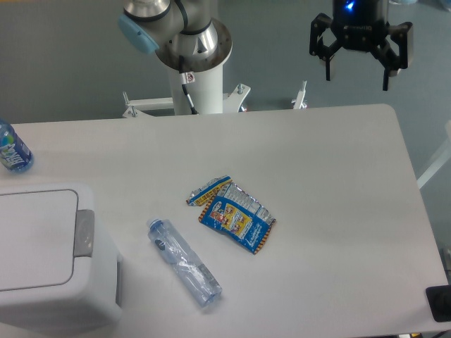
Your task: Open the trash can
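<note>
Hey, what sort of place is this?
Probably a robotics lab test bench: an arm's pedestal bolted behind a plain white table, the open tool overhead, a trash can and staged litter.

Bottle (184, 263) – wrapper (232, 213) beside trash can (49, 257)

trash can (42, 260): cut by left and bottom edges | blue bottle (12, 149): cut by left edge

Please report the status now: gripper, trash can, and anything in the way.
Gripper open, high at far right. Trash can near left, lid shut. Bottle and wrapper lie between.
</note>
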Controlling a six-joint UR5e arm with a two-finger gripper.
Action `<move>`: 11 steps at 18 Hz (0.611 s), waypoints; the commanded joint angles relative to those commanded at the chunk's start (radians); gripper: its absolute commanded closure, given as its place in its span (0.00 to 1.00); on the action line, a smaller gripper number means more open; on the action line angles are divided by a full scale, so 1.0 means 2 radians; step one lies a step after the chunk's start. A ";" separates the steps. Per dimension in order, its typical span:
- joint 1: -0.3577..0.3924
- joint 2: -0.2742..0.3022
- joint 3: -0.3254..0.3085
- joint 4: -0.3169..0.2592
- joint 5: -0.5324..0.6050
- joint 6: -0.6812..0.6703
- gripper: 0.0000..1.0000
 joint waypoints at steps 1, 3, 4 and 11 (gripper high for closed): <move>0.000 0.000 -0.001 0.000 0.000 0.001 0.00; -0.003 0.000 -0.002 0.001 0.001 0.001 0.00; -0.004 -0.001 0.001 0.001 0.001 -0.001 0.00; -0.025 -0.012 0.005 0.003 0.001 -0.064 0.00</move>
